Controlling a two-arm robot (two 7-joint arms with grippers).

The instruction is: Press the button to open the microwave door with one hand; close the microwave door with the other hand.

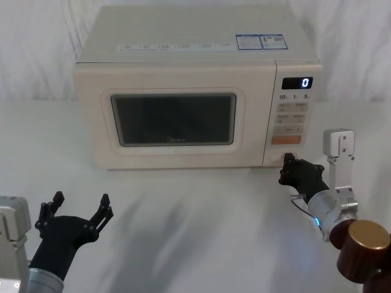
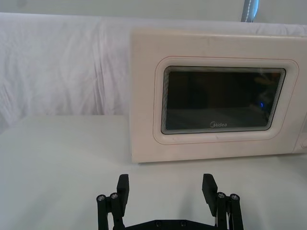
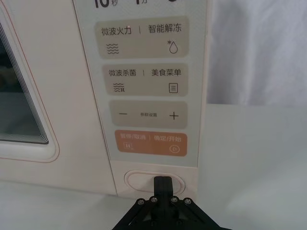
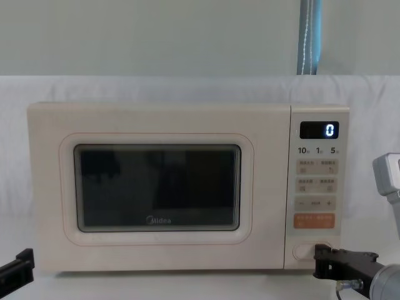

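Right gripper at the button, door shut

Our right gripper (image 1: 289,163), fingers pressed together, touches the button (image 3: 144,180) at the control panel's bottom edge; the microwave door (image 4: 156,187) sits flush near the table's far edge. Our left gripper (image 1: 79,209) waits spread by the near-left corner. We judge an off-centre push could slide off, or shove the microwave (image 1: 195,43) backward.

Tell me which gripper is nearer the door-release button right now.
Right. The right gripper is at the button, its closed tip right up against the key at the foot of the control panel. The left gripper hovers open, low over the table, well short of the microwave door.
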